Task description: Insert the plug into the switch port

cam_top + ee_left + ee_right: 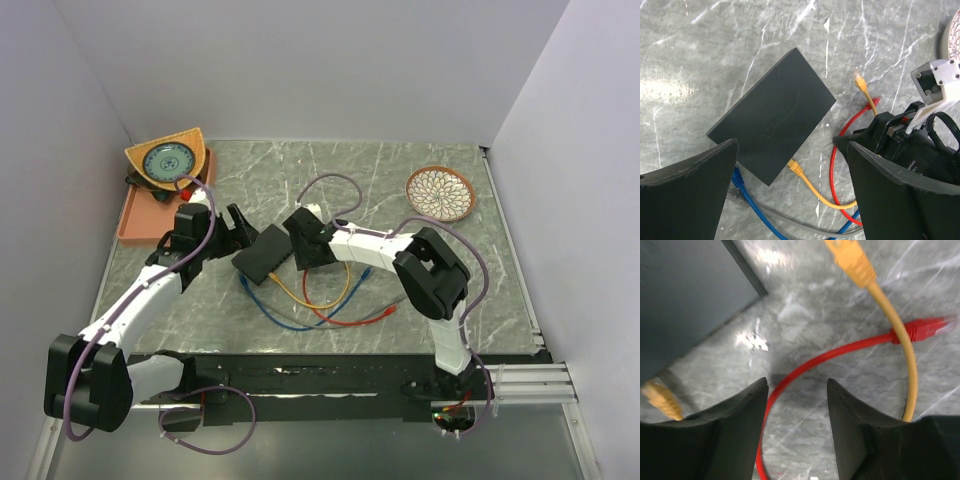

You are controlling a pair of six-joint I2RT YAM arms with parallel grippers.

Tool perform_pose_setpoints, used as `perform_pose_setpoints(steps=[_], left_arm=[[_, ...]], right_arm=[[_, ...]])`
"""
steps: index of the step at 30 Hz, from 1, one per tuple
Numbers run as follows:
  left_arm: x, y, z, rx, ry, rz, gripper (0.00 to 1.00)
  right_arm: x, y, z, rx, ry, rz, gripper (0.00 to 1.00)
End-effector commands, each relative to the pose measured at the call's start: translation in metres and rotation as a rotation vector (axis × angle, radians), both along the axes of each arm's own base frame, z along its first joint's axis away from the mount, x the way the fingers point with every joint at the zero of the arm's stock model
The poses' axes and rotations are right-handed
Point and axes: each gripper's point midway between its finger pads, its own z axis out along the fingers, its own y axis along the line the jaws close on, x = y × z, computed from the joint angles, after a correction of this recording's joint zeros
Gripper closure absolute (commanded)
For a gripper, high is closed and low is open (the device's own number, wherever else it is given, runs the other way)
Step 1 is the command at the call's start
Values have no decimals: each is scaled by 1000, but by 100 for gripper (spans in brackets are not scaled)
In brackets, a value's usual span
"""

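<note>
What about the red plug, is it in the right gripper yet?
No: the red plug lies on the table beyond the right gripper, with only the red cable passing between its fingers.

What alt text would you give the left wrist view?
A black box lies on a marble table, yellow plug at its lower edge. A red cable and a blue cable loop nearby, framed by the open left tool.

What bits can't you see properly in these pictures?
- Ports of the black box: the left wrist view shows only its flat top; the top view is too small.
- Yellow plug at the box's edge, left wrist view: plugged in or just lying there, cannot tell.
- Red plug: blurred in the right wrist view.
- Blue cable's end: behind a finger of the left gripper.
</note>
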Motion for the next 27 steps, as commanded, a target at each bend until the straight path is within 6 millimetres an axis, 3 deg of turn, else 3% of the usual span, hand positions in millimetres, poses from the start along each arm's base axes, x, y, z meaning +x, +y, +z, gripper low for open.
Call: perform_pose_setpoints(steps=[1,2,8,9,11,14,17,20,22,23,27], left_arm=[[2,-4,0,-5,-13,-24,4],[2,-4,0,-6,-12,-25,4],[1,-4,-3,-1,-3,-27,4],[1,-4,-2,-1,-3,-29,4],[1,-5,-2,0,-2,-31,4],[1,-3,-2,3,-1,-27,4],[0,-3,-3,7,2,-26,4],[1,-2,-3,11,3,-25,4],[0,-2,-3,12,2,-24,4],[1,-2,-3,11,3,-21,4],[0,-4,-6,1,6,-29,4]], right_arm=[[4,-1,0,5,32,-49,49],[3,-1,-5,1,44,-52,60],[4,-7,-15,14,97,-73,77],[5,-10,-18,15,107,-80,88],[7,-10,-16,31,108,-81,100],[12,-11,-5,65,98,-63,100],[17,-10,16,90,50,-32,100],[23,-8,61,161,-29,3,100],[24,-8,79,204,-63,22,100],[26,-9,99,234,-103,32,100],[27,-16,143,326,-177,59,100]])
